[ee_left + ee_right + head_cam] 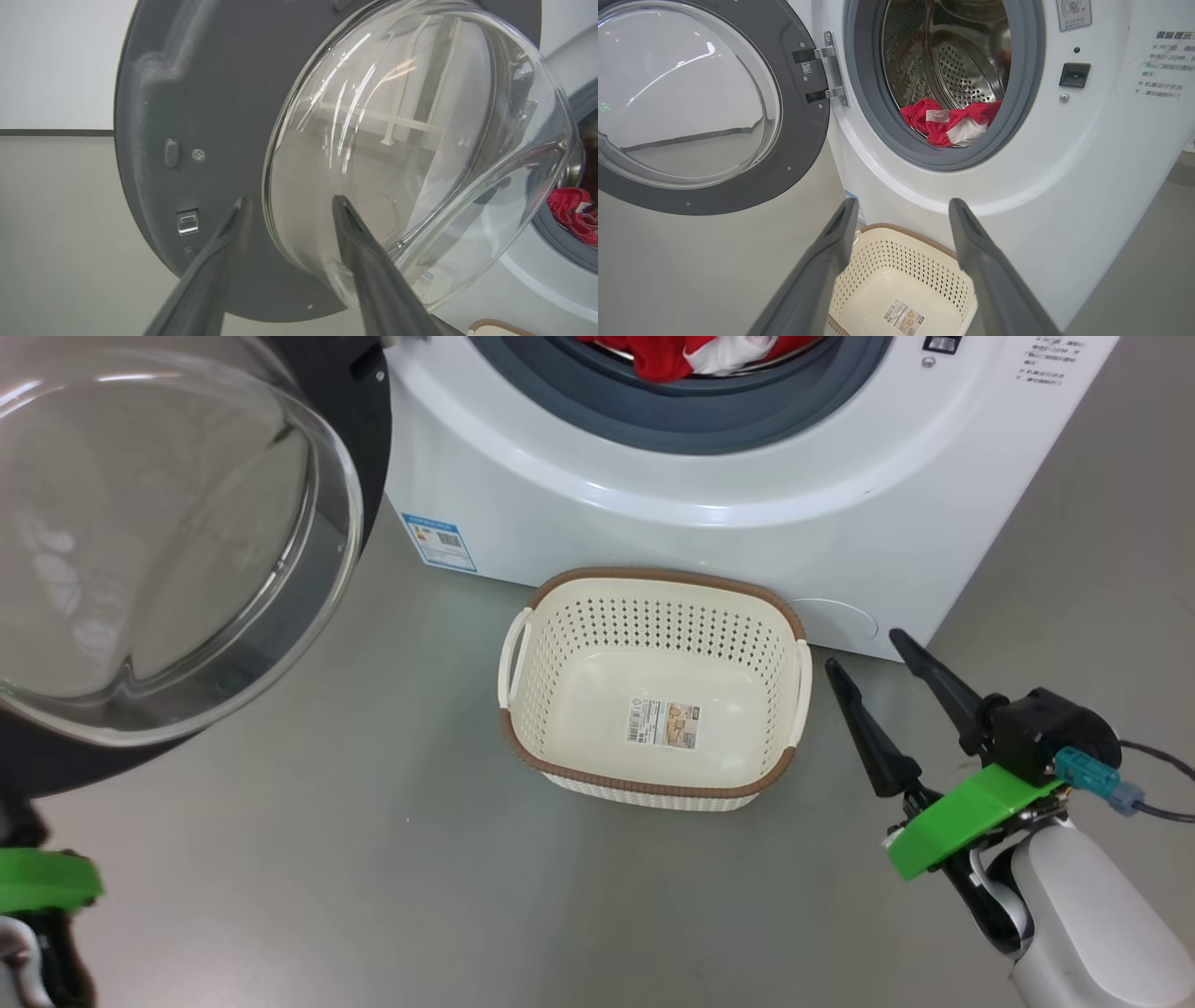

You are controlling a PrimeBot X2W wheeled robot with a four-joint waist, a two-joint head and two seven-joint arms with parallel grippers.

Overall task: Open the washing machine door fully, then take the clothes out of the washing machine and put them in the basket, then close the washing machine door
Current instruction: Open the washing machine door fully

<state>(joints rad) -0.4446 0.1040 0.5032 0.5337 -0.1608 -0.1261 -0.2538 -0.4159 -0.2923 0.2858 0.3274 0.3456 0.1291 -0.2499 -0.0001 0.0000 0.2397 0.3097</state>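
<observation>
The washing machine door [801,149] stands wide, baring the drum [966,70] where the clothes [952,123] lie; the empty basket [653,577] sits on the floor [355,877] just below to catch them; right claw [864,651] and left claw [289,207] are both apart, the left seemingly just off the door glass.

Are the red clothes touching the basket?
Apart. Right wrist view: the clothes lie in the drum, white washing machine front separating them from the basket below.
</observation>
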